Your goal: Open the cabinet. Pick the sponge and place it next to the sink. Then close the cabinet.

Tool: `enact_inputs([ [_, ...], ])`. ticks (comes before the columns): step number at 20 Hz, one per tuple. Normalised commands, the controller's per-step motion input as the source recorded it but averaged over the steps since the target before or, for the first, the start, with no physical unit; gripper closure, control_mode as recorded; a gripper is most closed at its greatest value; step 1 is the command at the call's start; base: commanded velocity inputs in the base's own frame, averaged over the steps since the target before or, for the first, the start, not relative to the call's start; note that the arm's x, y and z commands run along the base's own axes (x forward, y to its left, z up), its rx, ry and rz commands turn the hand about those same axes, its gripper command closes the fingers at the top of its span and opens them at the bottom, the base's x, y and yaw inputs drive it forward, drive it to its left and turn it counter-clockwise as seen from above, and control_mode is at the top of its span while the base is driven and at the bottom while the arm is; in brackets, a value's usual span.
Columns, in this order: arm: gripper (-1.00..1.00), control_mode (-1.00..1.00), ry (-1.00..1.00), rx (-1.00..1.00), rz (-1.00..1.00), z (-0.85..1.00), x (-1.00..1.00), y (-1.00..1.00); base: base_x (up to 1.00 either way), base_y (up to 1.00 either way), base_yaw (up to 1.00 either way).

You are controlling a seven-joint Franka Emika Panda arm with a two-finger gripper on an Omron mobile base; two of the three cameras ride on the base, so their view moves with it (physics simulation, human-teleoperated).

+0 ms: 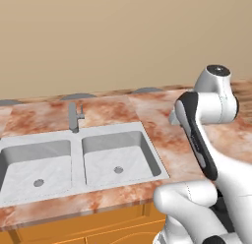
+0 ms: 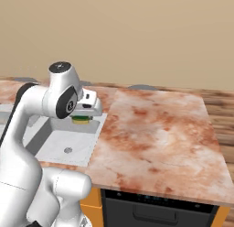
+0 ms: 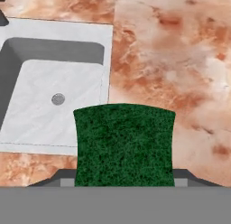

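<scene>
My pincer [image 2: 83, 115] hangs over the sink [image 2: 98, 130] rim's right edge, the sponge [image 3: 124, 146] between its jaws. Faucet [image 1: 75, 116] stands behind the two basins; open counter [image 2: 160, 139] spreads rightward.

Kitchen, double sink [image 1: 74, 139] with faucet [image 1: 75, 116], marble counter [image 2: 160, 134], dishwasher [image 2: 155, 210]

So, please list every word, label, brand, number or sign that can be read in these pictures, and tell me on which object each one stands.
There is none that can be read.
The dishwasher below the counter has a thin row of bluish marks on its front panel: too small and blurred to read.
The sponge between the fingers of the gripper, the sink and the faucet bear no writing.
</scene>
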Motion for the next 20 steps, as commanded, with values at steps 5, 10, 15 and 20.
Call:
enact_inputs([
  [5,1.0,-1.0,0.1,0.1,0.0,-0.98,0.61,-0.03,0.0,0.0,0.0],
  [10,1.0,-1.0,0.02,0.04,-0.02,-0.68,0.56,-0.23,0.0,0.0,0.0],
  [15,1.0,-1.0,0.06,0.0,-0.08,-0.52,0.5,-0.3,0.0,0.0,0.0],
  [20,1.0,-1.0,0.24,-0.1,-0.08,-0.09,0.38,-0.23,0.0,0.0,0.0],
])
